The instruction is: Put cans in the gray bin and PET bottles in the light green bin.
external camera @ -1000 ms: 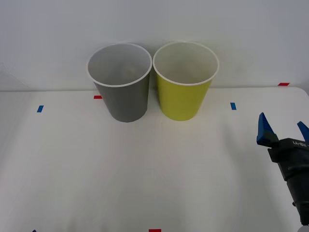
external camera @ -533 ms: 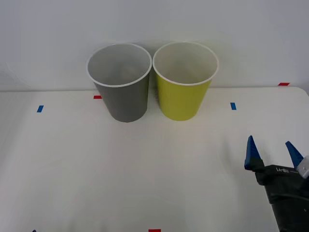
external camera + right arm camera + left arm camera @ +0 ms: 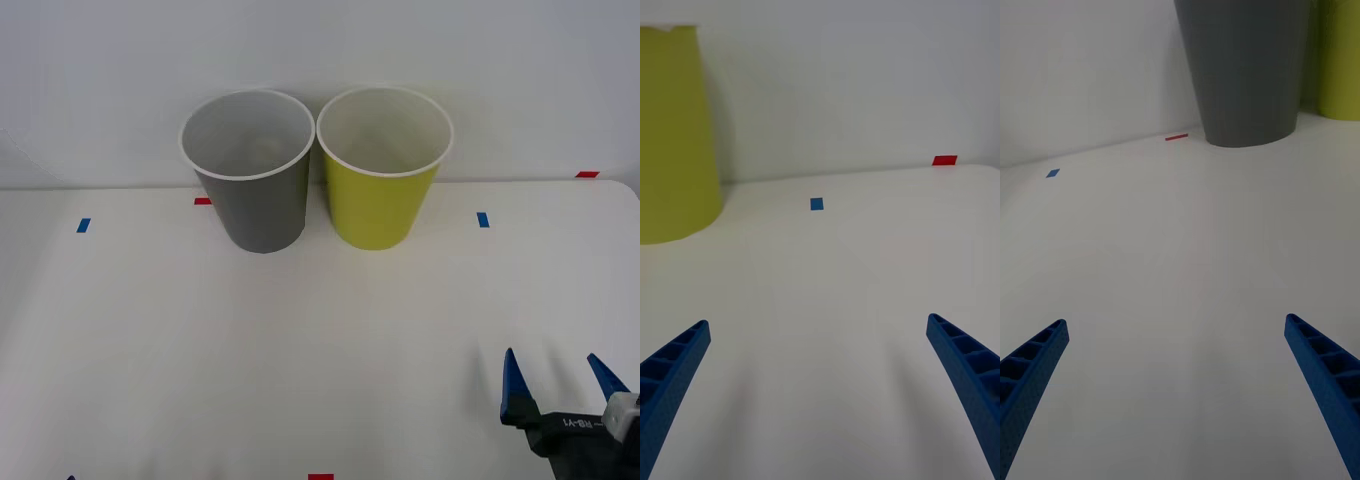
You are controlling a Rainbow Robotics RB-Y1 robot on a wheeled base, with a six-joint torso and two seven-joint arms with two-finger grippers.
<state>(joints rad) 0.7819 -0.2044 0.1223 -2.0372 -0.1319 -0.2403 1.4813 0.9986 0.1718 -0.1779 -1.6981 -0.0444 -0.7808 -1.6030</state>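
1. My right pincer: fingers wide apart, holding nothing, low at the near right of the surface.
2. My left pincer: likewise spread and empty, facing the gray bin.
3. Light green bin: just beside the gray one, at the far edge.
4. Cans: I can see none inside the gray bin.
5. Step, as I judge: keep low; open room all around.

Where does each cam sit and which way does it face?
Front view: above the arms, looking forward and down at the table, both bins; right tool at the near right corner, open.
Right wrist view: low over the table, facing the light green bin; its blue fingers apart.
Left wrist view: low, facing the gray bin; left tool open.
Shared: both bins appear in the front and left wrist views.
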